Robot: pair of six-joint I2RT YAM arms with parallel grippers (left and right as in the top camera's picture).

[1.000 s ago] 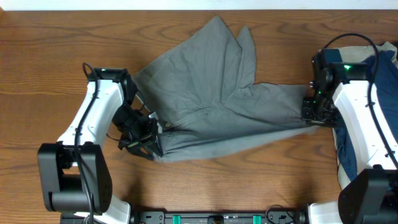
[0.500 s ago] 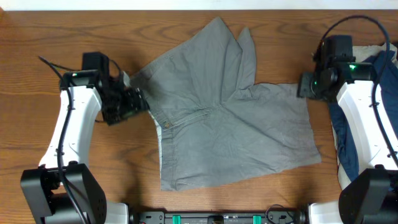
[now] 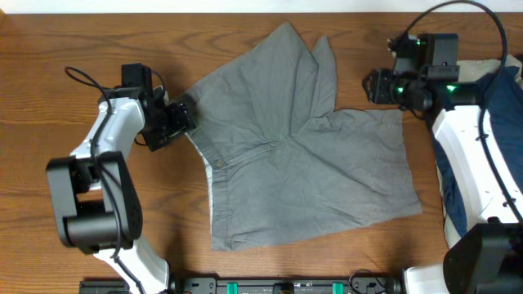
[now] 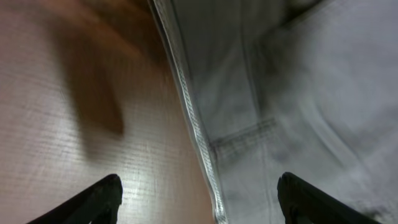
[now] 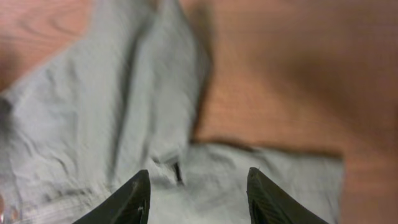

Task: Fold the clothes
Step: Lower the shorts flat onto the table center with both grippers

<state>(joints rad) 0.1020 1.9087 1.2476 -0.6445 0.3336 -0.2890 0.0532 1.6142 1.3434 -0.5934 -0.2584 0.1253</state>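
Mid-grey wrinkled cotton shorts (image 3: 310, 171) lie spread flat in the middle of the brown wooden bench (image 3: 73, 49). The waistband runs near-to-far along their left edge. One leg points far and the other points right.

The left hand (image 4: 200, 199) sits at the far-left corner of the waistband. Its fingers are spread wide over the seamed edge and nothing is between them. The right hand (image 5: 200, 199) hangs just off the far-right corner of the right-pointing leg, part open and empty, with the cloth lying to its near left.

Each arm is nearest its own side, so a fold would probably carry one edge across toward the other.

A navy blue garment (image 3: 502, 86) lies at the right edge of the bench. No brand, label or writing can be read.
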